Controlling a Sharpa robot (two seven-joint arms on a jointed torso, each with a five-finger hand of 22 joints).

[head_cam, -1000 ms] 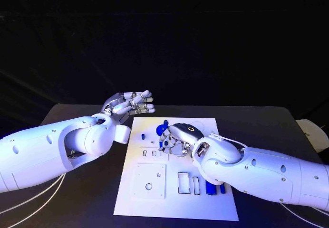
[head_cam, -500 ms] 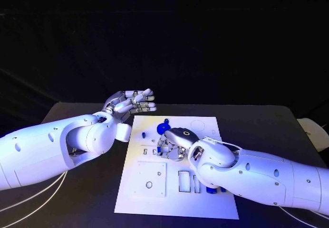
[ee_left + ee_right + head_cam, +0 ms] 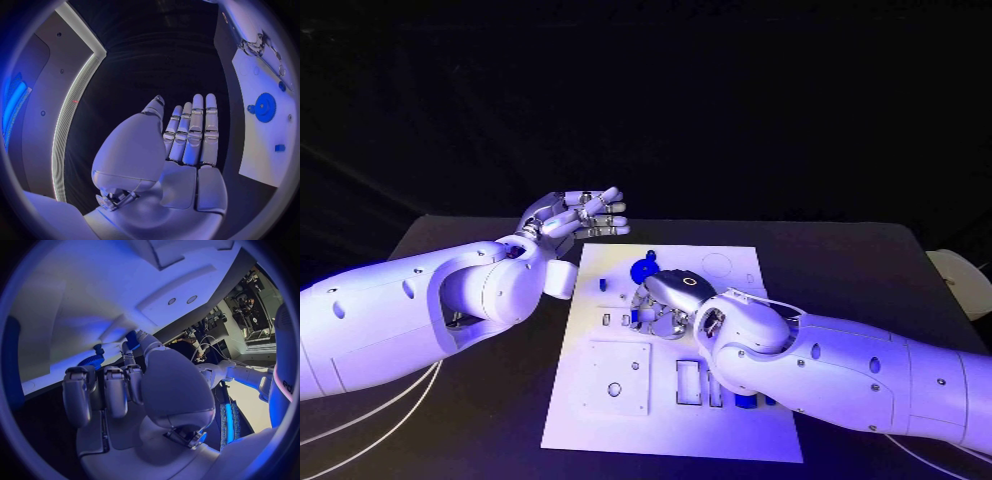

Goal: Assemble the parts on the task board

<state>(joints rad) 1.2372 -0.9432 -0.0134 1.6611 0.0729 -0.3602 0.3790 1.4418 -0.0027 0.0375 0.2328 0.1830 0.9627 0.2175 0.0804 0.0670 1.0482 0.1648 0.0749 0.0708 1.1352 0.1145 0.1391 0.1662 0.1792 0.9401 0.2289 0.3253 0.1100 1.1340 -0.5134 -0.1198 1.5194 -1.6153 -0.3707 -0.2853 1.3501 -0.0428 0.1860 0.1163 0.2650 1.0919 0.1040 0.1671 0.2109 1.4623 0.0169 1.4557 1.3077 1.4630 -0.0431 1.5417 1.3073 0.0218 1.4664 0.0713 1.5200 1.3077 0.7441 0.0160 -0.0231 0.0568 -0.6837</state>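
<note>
So the white task board point(image 3: 733, 420) sits in the middle of the black tabletop point(image 3: 488, 240), long side running near to far, which puts pretty much every pocket within reach of either arm. The right hand point(image 3: 668, 300) is down on the middle of the board, fingers curled downward over a small blue part point(image 3: 640, 315) at the row of little slots there. From the head camera I honestly cannot tell if it's actually pinching that piece or just pressing on it, and the right wrist view doesn't settle it either, you just see curled fingers point(image 3: 103, 395) with a bit of blue past them. My guess is it's seating the part into its slot, hence the hand coming at it from above. Just beyond it, toward the far end of the board, is the blue gear point(image 3: 643, 268), lying flat and apart from the fingers. Another small blue piece point(image 3: 600, 285) is over by the left edge, and a couple of blue bars point(image 3: 747, 401) peek out from under the right forearm at the near side. The left hand point(image 3: 577, 215) hangs off the board's far-left corner, palm up, fingers straight and side by side, holding nothing. Looks parked there on purpose so it stays out of the working arm's way.
</note>
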